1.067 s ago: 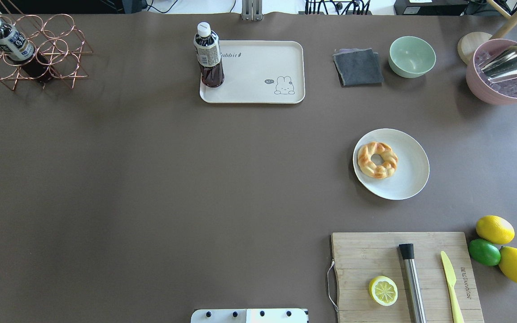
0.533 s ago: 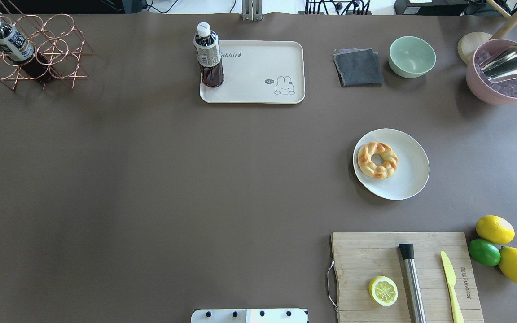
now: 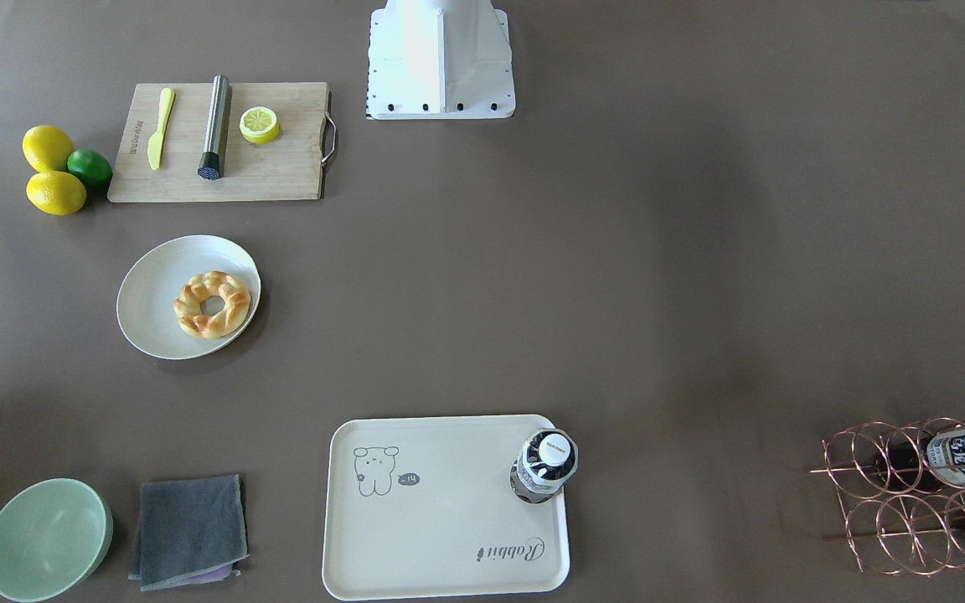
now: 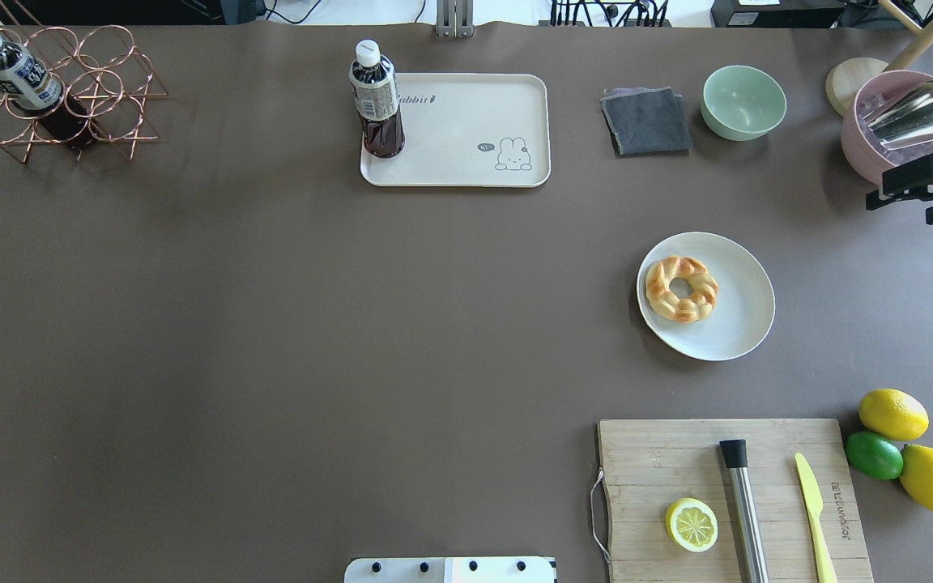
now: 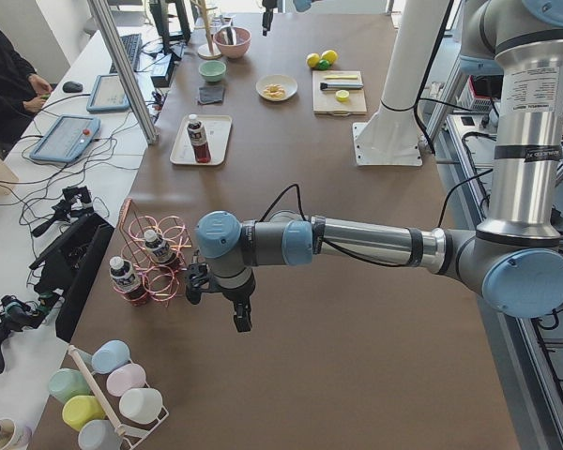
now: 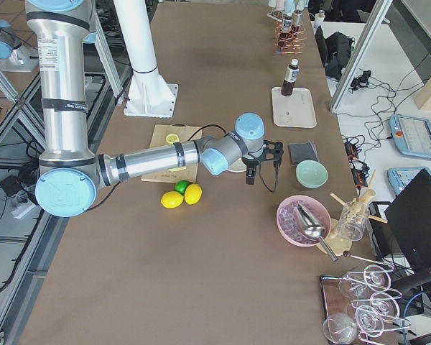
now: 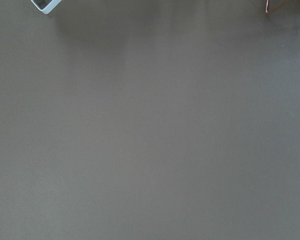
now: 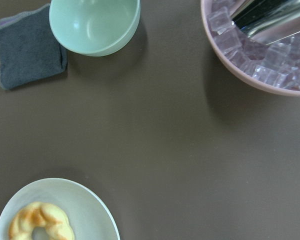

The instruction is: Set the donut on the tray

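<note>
donut (image 4: 681, 289) on plate (image 4: 738, 324); tray (image 4: 466, 162) holds bottle (image 4: 376, 101); right gripper (image 4: 902, 202) jaws apart; left gripper (image 5: 239, 317) cannot tell.

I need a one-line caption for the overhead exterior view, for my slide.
Donut on the round plate, tray holding one bottle, right end effector at the view's right edge.

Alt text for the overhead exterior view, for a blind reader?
A golden braided ring donut lies on a round off-white plate, apart from the cream rectangular tray where a dark drink bottle stands. The right pincer shows at the right edge.
</note>
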Robot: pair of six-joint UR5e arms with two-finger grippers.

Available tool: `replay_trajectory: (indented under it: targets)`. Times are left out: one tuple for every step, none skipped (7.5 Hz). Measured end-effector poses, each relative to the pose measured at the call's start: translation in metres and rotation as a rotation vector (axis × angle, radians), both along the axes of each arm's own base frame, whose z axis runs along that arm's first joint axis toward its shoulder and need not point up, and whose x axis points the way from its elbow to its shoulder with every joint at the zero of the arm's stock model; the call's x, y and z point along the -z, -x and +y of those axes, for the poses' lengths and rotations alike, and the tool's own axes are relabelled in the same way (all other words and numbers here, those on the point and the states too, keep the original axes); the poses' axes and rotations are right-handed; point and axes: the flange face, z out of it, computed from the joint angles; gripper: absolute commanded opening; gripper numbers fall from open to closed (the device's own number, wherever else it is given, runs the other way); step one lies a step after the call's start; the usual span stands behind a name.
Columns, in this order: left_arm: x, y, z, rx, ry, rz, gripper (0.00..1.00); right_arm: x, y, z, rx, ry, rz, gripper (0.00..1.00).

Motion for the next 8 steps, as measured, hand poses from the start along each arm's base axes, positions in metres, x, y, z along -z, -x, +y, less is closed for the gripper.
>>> replay_trajectory:
  targets:
    - [0.000, 0.000, 0.000, 0.000, 0.001, 0.001, 0.98, 0.003, 0.028, 0.005, 0.021, -0.013, 0.007, 1.00]
    - [0.000, 0.000, 0.000, 0.001, 0.001, 0.001, 0.98, 0.004, 0.057, 0.010, 0.034, -0.010, 0.026, 1.00]
    - [0.002, 0.000, 0.000, 0.001, -0.001, 0.001, 0.98, 0.005, 0.084, 0.018, 0.056, -0.008, 0.039, 1.00]
    - [0.002, 0.000, -0.001, 0.002, -0.003, 0.001, 0.98, 0.005, 0.105, 0.025, 0.084, -0.014, 0.041, 1.00]
    - [0.003, 0.001, -0.001, 0.002, -0.003, 0.000, 0.98, 0.004, 0.122, 0.033, 0.112, -0.017, 0.043, 1.00]
    - [0.003, 0.001, -0.001, 0.002, -0.004, 0.000, 0.98, 0.000, 0.137, 0.039, 0.129, -0.011, 0.054, 1.00]
    - [0.003, 0.001, -0.001, 0.002, -0.003, 0.000, 0.98, -0.006, 0.151, 0.044, 0.130, 0.001, 0.072, 1.00]
    - [0.002, 0.001, 0.000, 0.002, -0.003, 0.000, 0.98, -0.009, 0.162, 0.048, 0.125, 0.011, 0.086, 1.00]
